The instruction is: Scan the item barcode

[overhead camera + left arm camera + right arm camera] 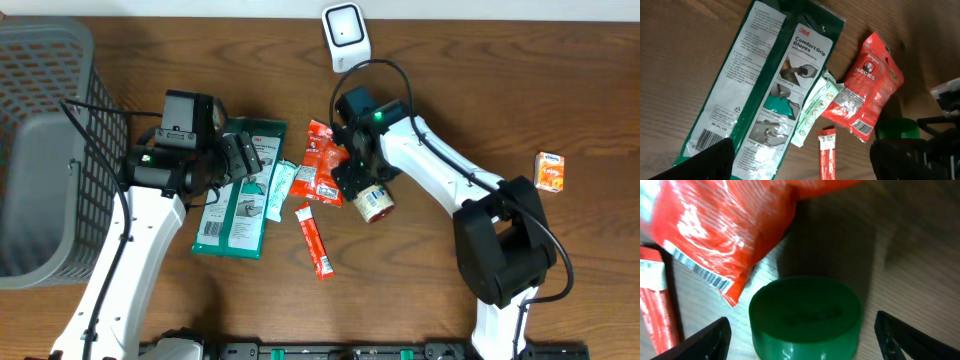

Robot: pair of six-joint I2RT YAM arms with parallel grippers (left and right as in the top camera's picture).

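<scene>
**Jar point(374, 203) between the jaws of my open right gripper point(802, 322)**

My right gripper stands open astride the jar, one finger on each side of its green lid point(805, 312), and neither touches it. The jar lies on the counter point(480, 90) with a red snack bag point(725, 225) just beside it. My left gripper point(802, 144), well away from the jar, is open too and holds nothing.

Plain dark green lid point(805, 312) between the black fingers point(705, 340) of the right gripper point(802, 330), shiny red bag point(725, 225) with a white barcode patch just beyond. Ahead of the left gripper point(802, 145): green-and-white glove pack point(760, 85), pale green sachet point(812, 110) (little round marks, I think), red stick point(827, 155).
</scene>
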